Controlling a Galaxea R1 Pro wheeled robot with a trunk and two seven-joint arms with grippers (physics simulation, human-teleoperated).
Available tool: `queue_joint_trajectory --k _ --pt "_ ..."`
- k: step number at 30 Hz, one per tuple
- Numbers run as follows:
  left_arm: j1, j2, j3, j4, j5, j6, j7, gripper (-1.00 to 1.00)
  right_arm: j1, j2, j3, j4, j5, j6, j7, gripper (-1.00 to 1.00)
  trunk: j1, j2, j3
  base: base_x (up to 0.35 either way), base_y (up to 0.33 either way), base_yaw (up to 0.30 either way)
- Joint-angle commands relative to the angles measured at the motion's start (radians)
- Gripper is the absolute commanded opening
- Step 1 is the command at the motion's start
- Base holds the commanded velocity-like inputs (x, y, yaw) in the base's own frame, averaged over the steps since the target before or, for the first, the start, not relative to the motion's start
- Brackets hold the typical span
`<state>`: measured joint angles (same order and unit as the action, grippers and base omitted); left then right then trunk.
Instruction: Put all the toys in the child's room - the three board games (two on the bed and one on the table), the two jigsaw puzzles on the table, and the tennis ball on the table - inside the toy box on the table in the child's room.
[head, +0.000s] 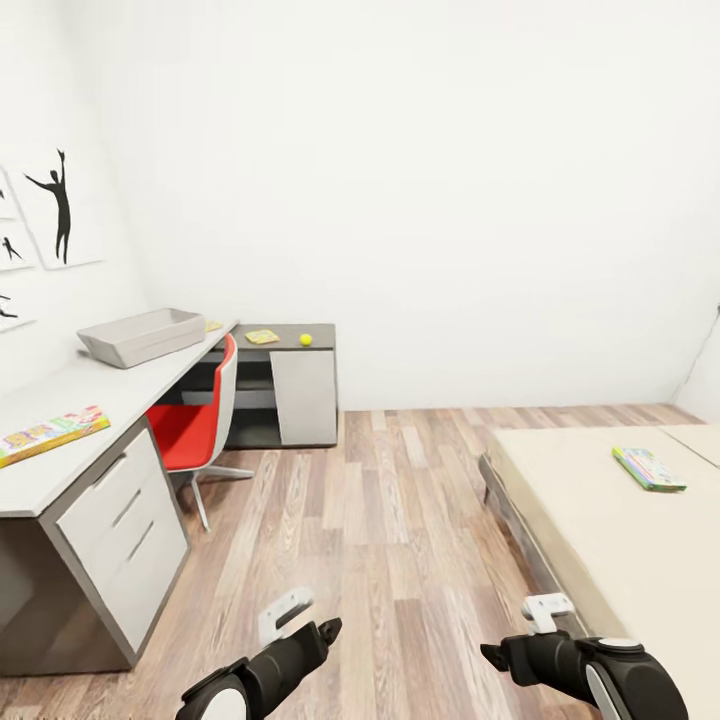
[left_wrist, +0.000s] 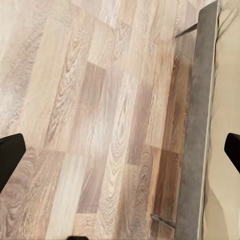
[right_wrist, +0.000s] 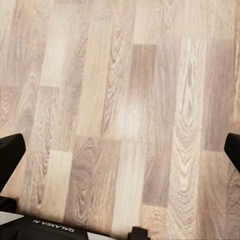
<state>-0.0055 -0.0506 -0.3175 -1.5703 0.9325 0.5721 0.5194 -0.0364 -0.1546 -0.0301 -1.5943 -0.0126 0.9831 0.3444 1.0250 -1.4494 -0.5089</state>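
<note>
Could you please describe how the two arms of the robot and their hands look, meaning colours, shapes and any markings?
In the head view both arms are rounded black shells with white joint caps. The left hand and right hand each carry a white bracket above black pointed fingers. In the right wrist view, a black fingertip shows at each side, and white GALAXEA lettering appears upside down on the dark body.

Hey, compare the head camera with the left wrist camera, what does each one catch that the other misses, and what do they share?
Head view: the toy box on the table, a board game near the table's front edge, the tennis ball and a jigsaw puzzle on the lower side table, the red chair, and another board game on the bed.

Left wrist view: a close look at the bed's grey side rail, with the left gripper open over bare planks.

Shared: the wood floor and the bed's beige cover.
</note>
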Motion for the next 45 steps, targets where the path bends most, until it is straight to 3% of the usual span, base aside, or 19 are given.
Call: queue_joint_trajectory --k 1,45 --pt "-0.001 0.000 0.000 -0.001 0.010 0.001 0.009 1.00 0.000 0.000 -0.001 -0.001 -0.001 0.005 0.002 1.00 0.000 -0.001 -0.001 -0.002 -0.001 0.147" --pt "0.001 0.000 0.000 0.001 0.008 0.000 0.012 1.00 0.003 0.001 -0.001 -0.001 -0.003 0.005 0.002 1.00 0.000 -0.001 -0.001 -0.026 -0.011 0.017"
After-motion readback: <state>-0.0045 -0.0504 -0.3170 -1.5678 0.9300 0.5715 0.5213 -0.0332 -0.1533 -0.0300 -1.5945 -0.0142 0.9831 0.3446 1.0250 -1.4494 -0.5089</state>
